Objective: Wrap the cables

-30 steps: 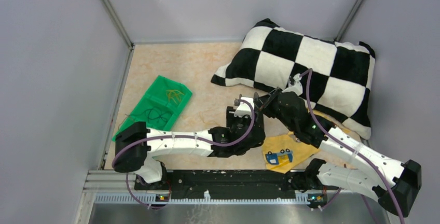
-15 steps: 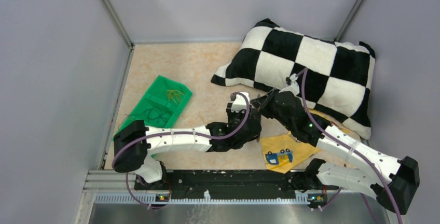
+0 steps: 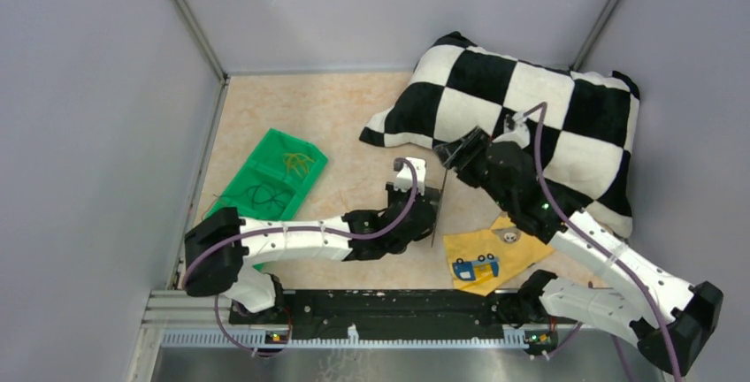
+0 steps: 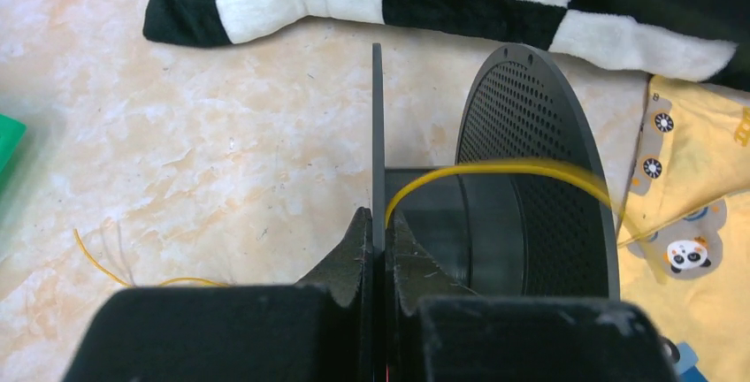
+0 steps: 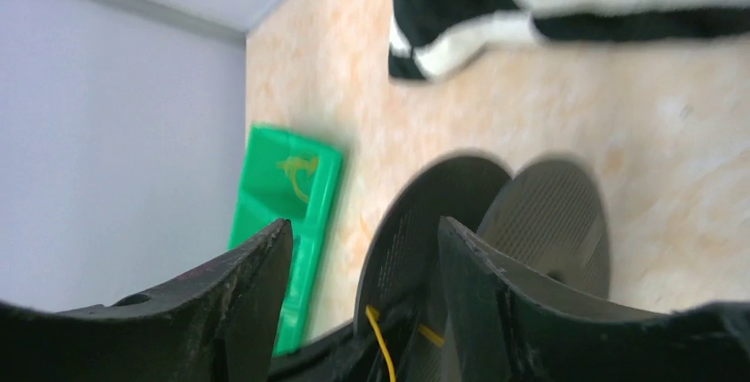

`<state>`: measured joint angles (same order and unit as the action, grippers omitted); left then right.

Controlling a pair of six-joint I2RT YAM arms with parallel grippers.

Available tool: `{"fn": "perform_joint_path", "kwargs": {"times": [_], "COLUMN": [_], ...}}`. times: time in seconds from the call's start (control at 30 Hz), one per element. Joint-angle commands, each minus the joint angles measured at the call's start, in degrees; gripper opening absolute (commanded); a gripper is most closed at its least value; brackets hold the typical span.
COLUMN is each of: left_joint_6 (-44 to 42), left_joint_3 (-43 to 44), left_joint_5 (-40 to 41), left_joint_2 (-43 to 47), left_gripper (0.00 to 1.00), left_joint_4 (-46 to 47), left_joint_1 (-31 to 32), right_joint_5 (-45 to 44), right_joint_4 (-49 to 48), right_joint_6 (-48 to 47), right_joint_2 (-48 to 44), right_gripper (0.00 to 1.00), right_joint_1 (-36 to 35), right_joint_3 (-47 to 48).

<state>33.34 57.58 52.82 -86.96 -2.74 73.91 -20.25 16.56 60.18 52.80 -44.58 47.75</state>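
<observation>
A black spool (image 3: pixel 440 208) is held in the air over the middle of the table. My left gripper (image 4: pixel 378 219) is shut on its thin near flange (image 4: pixel 377 117). The perforated far flange (image 4: pixel 531 134) rises to the right. The cable, a thin yellow wire (image 4: pixel 495 168), arcs over the spool's core, and a loose end (image 4: pixel 97 263) lies on the floor to the left. My right gripper (image 5: pixel 363 227) hangs open just above the spool (image 5: pixel 442 214) with nothing between its fingers. The wire (image 5: pixel 380 347) shows below it.
A black-and-white checked pillow (image 3: pixel 522 108) fills the back right. A yellow printed cloth (image 3: pixel 486 254) lies under the right arm. A green tray (image 3: pixel 265 183) with bits of wire sits at the left, close to the wall.
My left gripper has closed on the spool's flange. My right gripper has opened, let go and drawn back up toward the pillow.
</observation>
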Motion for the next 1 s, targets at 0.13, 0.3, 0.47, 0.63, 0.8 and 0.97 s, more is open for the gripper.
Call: {"fn": "perform_joint_path", "kwargs": {"times": [0.13, 0.3, 0.47, 0.63, 0.8, 0.97], "left_joint_6": [-7.1, -10.8, -17.6, -17.1, -16.5, -15.7], "left_joint_3": [-5.4, -5.5, -7.5, -11.1, -12.1, -11.8], "left_joint_5": [-7.1, -8.5, -15.7, -18.2, -19.3, -18.1], "left_joint_2": [8.3, 10.7, 14.2, 16.0, 15.9, 16.0], "left_gripper": [0.00, 0.00, 0.00, 0.00, 0.00, 0.00], "left_joint_4": [10.6, 11.3, 13.5, 14.3, 13.9, 13.2], "left_joint_1": [-3.2, -4.5, -7.3, -10.4, -10.6, -10.7], "right_joint_5": [-3.3, -2.3, 6.7, 10.4, 9.8, 8.5], "right_joint_4": [7.0, 6.0, 2.6, 6.2, 5.5, 5.8], "right_joint_6": [-10.2, -16.3, -27.3, -22.9, -18.1, -17.8], "right_joint_2": [-3.6, -7.2, -12.7, -11.2, -10.7, -14.0], "right_gripper": [0.81, 0.82, 0.72, 0.70, 0.70, 0.72], "right_joint_1": [6.5, 6.6, 6.6, 6.5, 6.5, 6.6], "right_joint_3": [9.7, 6.8, 1.0, -1.2, -5.5, -9.2]}}
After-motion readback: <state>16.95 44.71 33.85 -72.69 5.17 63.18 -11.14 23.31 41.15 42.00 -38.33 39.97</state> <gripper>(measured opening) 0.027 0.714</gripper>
